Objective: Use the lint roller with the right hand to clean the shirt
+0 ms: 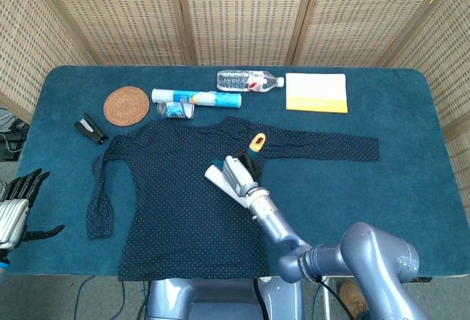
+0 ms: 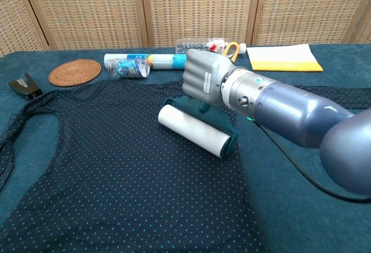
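Matt dotted cloth shirt point(image 1: 183, 188), glossy metal right hand point(image 2: 204, 79)

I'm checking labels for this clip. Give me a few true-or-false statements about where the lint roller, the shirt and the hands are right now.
1. The right robot hand grips the lint roller. True.
2. The roller lies on the bare table, off the shirt. False: it rests on the shirt's upper part.
3. The left robot hand holds the coaster. False: it holds nothing, at the table's left edge.
4. A water bottle lies beyond the shirt's collar. True.
5. The shirt is folded into a square. False: it lies spread flat, sleeves out.
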